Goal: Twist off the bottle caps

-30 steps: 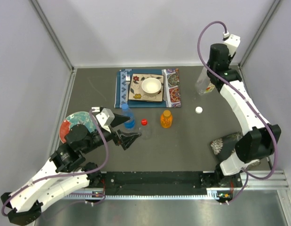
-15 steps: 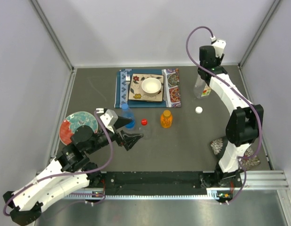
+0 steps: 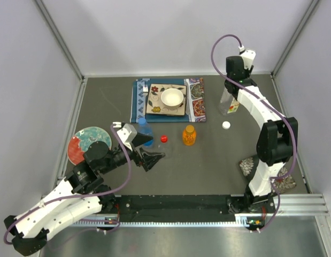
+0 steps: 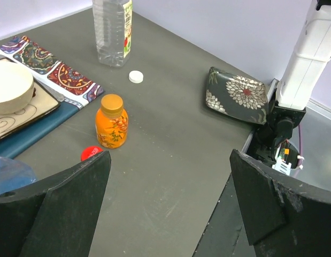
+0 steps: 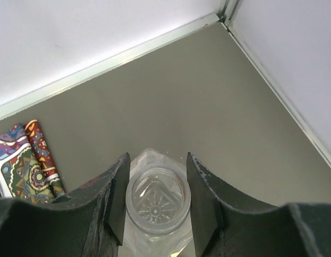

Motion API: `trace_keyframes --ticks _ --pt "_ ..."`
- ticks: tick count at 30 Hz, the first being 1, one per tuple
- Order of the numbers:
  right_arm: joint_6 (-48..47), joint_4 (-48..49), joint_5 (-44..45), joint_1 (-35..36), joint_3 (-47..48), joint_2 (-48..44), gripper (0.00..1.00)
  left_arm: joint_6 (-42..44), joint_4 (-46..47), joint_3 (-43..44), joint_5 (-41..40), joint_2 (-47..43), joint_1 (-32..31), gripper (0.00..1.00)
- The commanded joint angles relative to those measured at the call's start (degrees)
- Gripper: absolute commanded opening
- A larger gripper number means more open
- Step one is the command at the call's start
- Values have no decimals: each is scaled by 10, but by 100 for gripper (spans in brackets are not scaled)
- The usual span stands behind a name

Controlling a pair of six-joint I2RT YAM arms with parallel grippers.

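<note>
My right gripper (image 3: pixel 230 89) (image 5: pixel 158 160) is shut on the neck of a clear bottle (image 3: pixel 228 105) (image 5: pixel 158 201) that stands uncapped at the back right. A white cap (image 3: pixel 225 125) (image 4: pixel 136 76) lies loose on the table just in front of it. A red cap (image 3: pixel 163 138) (image 4: pixel 90 152) tops a small clear bottle near the middle. The orange bottle (image 3: pixel 189 136) (image 4: pixel 112 126) carries its orange cap (image 4: pixel 112 101). A blue cap (image 3: pixel 143 121) tops the bottle beside my left gripper (image 3: pixel 149 158) (image 4: pixel 170 176), which is open and holds nothing.
A patterned mat (image 3: pixel 195 99) at the back centre bears a tray with a white bowl (image 3: pixel 172 97) (image 4: pixel 10 85). A red and teal plate (image 3: pixel 89 143) lies at the left. A floral pouch (image 3: pixel 249 165) (image 4: pixel 235 95) sits by the right arm's base.
The right arm swung left and folded in, carrying the clear bottle slightly left and nearer. The left arm edged right toward the red cap, uncovering more of the plate.
</note>
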Motion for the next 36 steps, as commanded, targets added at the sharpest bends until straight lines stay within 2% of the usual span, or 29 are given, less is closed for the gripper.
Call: trace_keyframes --ticks 1,2,4,5,8,14,30,36 --pt "16 -3 -25 -7 -24 -5 12 -7 34 5 12 6 0 98" --pt "16 -3 -26 -7 -26 -6 22 -9 35 5 13 6 0 98" --pt "16 -5 -37 -8 -28 -10 35 -10 35 5 16 7 0 98" --pt "17 -6 -39 -7 -28 -11 47 -11 35 6 15 9 1 98" --pt "21 -11 -47 -7 -26 -21 61 -12 34 8 14 8 1 98" --pt "37 -26 -66 -7 -19 -44 68 -13 35 11 14 12 0 98" --pt "42 -42 -89 -6 -26 -69 68 -24 35 7 27 11 0 98" --pt "59 -53 -95 -4 -7 -116 80 -20 30 11 21 9 1 98"
